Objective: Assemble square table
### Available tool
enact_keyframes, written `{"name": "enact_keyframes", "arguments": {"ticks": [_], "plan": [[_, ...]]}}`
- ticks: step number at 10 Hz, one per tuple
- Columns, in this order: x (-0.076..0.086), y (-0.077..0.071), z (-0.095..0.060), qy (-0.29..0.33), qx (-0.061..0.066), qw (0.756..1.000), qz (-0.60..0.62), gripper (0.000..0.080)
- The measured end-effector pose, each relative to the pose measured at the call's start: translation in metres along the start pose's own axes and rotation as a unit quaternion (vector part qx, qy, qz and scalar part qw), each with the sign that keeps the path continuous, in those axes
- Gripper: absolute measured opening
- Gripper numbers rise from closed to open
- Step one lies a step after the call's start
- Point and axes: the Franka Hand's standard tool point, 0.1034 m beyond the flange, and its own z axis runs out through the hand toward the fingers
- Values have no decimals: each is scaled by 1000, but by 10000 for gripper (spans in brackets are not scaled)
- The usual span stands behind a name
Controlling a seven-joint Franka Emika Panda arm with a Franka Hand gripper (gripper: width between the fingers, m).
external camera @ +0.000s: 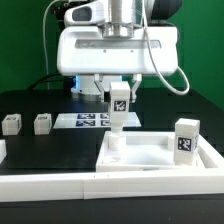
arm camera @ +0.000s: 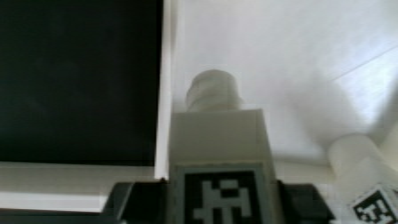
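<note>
Clutter I see: second leg point(external camera: 184, 141) upright on the slab point(external camera: 150, 162), spare legs point(external camera: 42, 123) on the tabletop point(external camera: 50, 150); gripper point(external camera: 118, 97) clenches the held leg point(external camera: 116, 125).

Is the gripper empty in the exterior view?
No, the gripper is shut on a white leg post, holding it upright.

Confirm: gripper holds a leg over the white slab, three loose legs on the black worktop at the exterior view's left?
Two loose legs, not three, sit on the black worktop; the exterior view shows it. The gripper does hold a leg over the white slab.
</note>
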Motion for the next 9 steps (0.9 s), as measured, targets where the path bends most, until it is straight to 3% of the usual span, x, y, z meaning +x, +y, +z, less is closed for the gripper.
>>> {"name": "enact_keyframes", "arguments": {"ticks": [3, 7, 8, 9], "plan": [[7, 4, 15, 0, -5, 1000, -6, 290], [6, 4, 15, -1, -5, 1000, -5, 290], [4, 9, 15, -19, -1, 999, 27, 290], [13, 8, 13, -33, 6, 998, 50, 290]]}}
